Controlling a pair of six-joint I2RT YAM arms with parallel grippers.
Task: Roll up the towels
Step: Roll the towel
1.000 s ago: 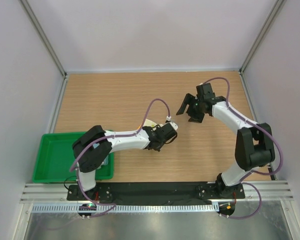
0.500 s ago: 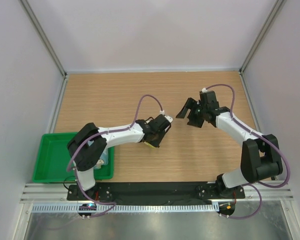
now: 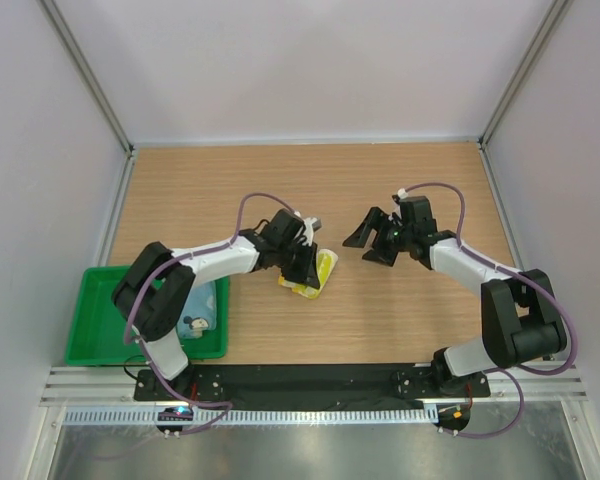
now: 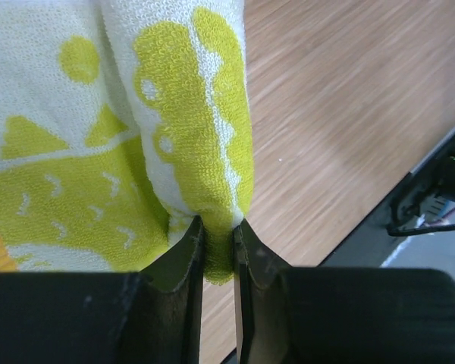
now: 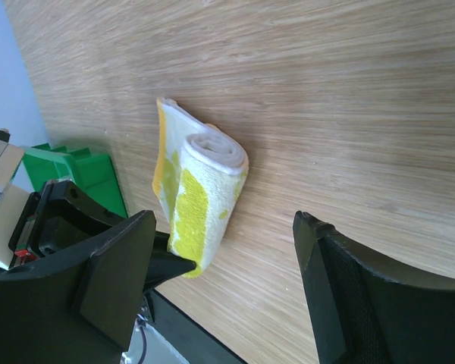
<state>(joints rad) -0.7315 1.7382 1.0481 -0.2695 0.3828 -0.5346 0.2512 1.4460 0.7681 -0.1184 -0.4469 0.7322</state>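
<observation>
The yellow-cream towel lies partly rolled on the wooden table, near the middle. My left gripper is shut on its edge; the left wrist view shows the yellow-green cloth pinched between the fingers. The right wrist view shows the roll with its open end up. My right gripper is open and empty, above the table to the right of the towel, apart from it. The light blue dotted towel lies in the green tray, mostly hidden by the left arm.
The green plastic tray stands at the near left edge; its corner also shows in the right wrist view. White walls with metal posts close in the table on three sides. A black base rail runs along the near edge.
My left gripper has risen a little with the yellow-cream towel, which now shows beside it on the table. My right gripper has moved nearer and slightly left, still open.
</observation>
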